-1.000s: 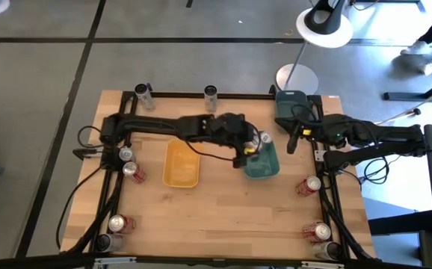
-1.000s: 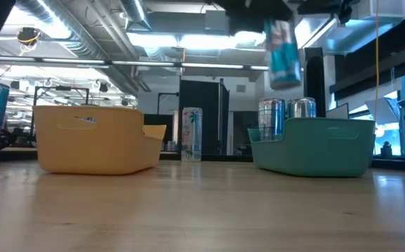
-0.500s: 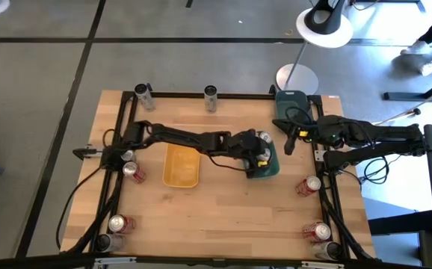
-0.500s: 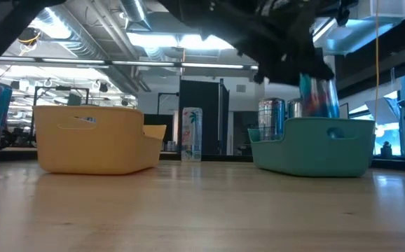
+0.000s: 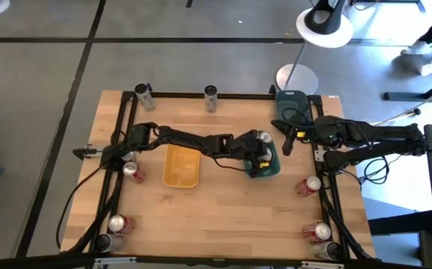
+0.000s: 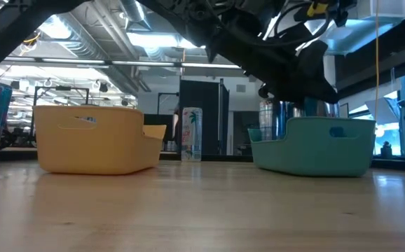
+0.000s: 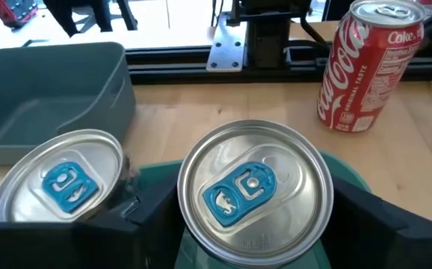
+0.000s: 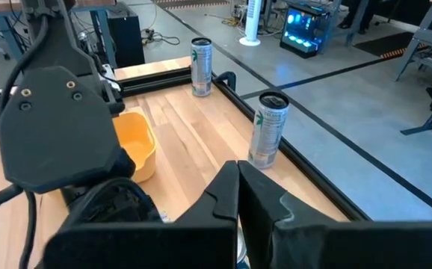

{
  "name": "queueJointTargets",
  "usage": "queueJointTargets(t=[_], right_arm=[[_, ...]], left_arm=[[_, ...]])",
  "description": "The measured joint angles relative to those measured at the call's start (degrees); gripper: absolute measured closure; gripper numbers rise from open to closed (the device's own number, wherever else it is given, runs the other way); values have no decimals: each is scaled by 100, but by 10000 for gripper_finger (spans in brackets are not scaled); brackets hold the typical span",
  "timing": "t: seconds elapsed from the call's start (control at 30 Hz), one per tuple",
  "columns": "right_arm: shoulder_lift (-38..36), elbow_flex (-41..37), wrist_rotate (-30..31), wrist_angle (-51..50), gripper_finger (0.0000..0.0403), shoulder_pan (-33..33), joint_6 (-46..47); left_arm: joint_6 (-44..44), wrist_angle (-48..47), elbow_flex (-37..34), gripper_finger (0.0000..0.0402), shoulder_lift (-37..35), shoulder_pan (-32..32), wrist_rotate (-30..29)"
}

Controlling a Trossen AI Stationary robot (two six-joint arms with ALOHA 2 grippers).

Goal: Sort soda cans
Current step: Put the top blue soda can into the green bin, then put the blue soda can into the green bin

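My left gripper (image 7: 255, 224) reaches into the teal tray (image 5: 270, 166) and is part open around a silver-teal soda can (image 7: 253, 190) with a blue tab. A second can (image 7: 59, 185) with the same top stands beside it in that tray. In the low view the gripper (image 6: 302, 73) hides the held can behind the tray wall (image 6: 314, 145). The yellow tray (image 5: 181, 166) lies left of it. My right gripper (image 8: 238, 196) is shut and hovers near the dark tray (image 5: 291, 104), touching nothing. My left gripper pinches the can between its two fingers (image 7: 150, 215) on opposite sides of the upper wall, just under the top rim (image 7: 187, 213). It comes down slanting from the table's left. The can stands upright inside the teal tray; the tray wall hides its bottom.
Cans stand round the table's edges: two on the far rail (image 5: 143, 94) (image 5: 211, 95), red ones at the left (image 5: 134, 172), near left (image 5: 117, 223), right (image 5: 309, 184) and near right (image 5: 319, 232). A red cola can (image 7: 365, 63) stands to the right of the teal tray.
My left gripper has come down with the silver-teal can from well above the teal tray into the tray, shifting slightly toward the table's right. The can stayed upright and now sits behind the tray wall beside the others.
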Motion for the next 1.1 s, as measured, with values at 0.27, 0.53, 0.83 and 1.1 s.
queueJointTargets(t=[0.27,0.53,0.83,1.1], right_arm=[[228,0,-4,-24,397,2,-2],[281,0,-2,-1,397,1,-1],[264,0,-5,-3,397,4,-2],[264,0,-45,-12,397,4,-7]], left_arm=[[51,-7,-2,128,4,0,19],[139,-20,-9,124,1,-4,20],[460,-505,-22,123,-551,-8,-12],[623,-1144,-15,123,-1270,-11,-26]])
